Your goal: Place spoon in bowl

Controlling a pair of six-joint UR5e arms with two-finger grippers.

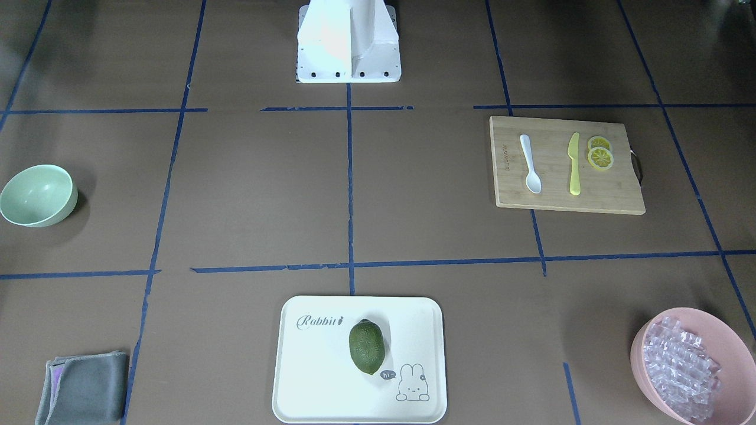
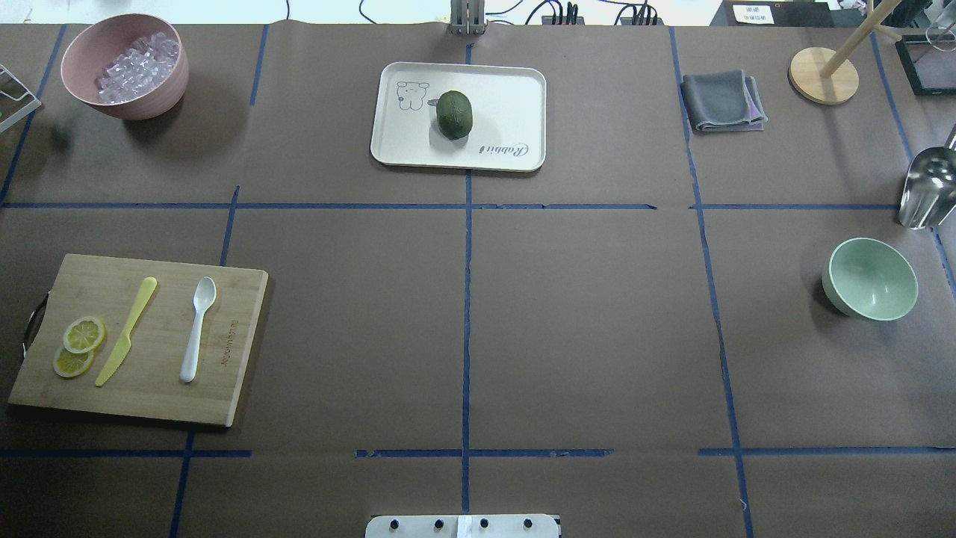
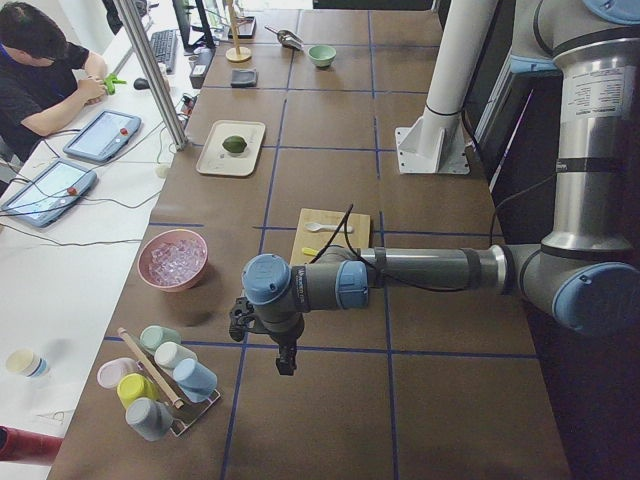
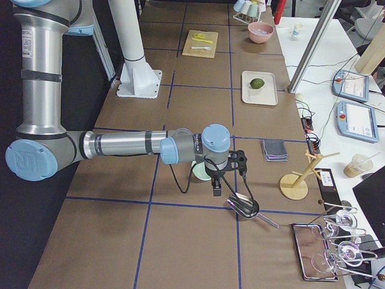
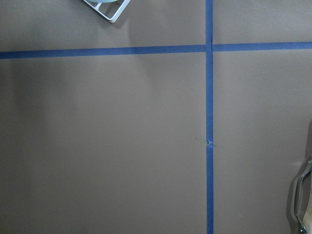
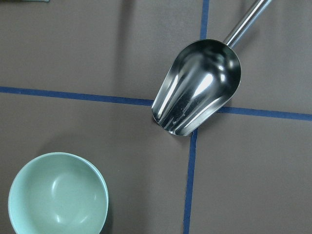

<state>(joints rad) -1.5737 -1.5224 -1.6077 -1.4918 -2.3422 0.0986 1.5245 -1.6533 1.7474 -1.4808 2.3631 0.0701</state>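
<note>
The white plastic spoon (image 2: 197,329) lies on a wooden cutting board (image 2: 233,351) at the table's left, scoop pointing away from the robot, beside a yellow knife (image 2: 127,331). It also shows in the front view (image 1: 530,163). The empty mint-green bowl (image 2: 870,278) stands at the far right and shows in the right wrist view (image 6: 58,195). The left gripper (image 3: 285,358) hangs above bare table, left of the board. The right gripper (image 4: 215,188) hangs beside the bowl. Both show only in side views, so I cannot tell whether they are open or shut.
Two lemon slices (image 2: 78,345) lie on the board. A pink bowl of clear cubes (image 2: 125,66), a white tray (image 2: 515,90) with a green fruit (image 2: 454,114), a grey cloth (image 2: 723,101) and a metal scoop (image 6: 197,87) near the bowl are on the table.
</note>
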